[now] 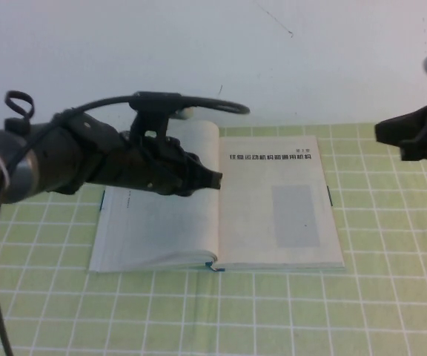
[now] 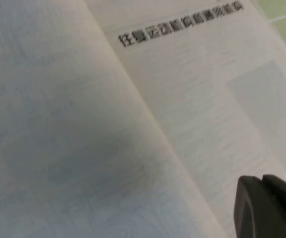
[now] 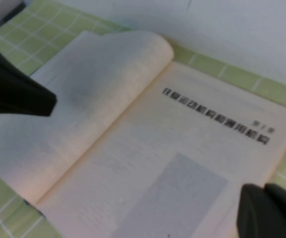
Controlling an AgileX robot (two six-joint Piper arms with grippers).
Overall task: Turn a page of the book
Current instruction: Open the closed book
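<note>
hovering left gripper [image 1: 215,179] over book [image 1: 161,237] gutter, page [image 1: 280,215] beside

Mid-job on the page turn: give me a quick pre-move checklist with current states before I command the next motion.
1. Book open flat on the checked mat: ok.
2. Heading page on the right side, lying flat and unobstructed: ok.
3. Left gripper over the spine, near the heading: ok; contact with paper: cannot tell.
4. Left gripper holding a leaf: cannot tell.
5. Right gripper raised beyond the book's right edge, shut, holding nothing: ok.
6. Left-hand leaves bulge upward near the spine, not settled: not ok.
</note>
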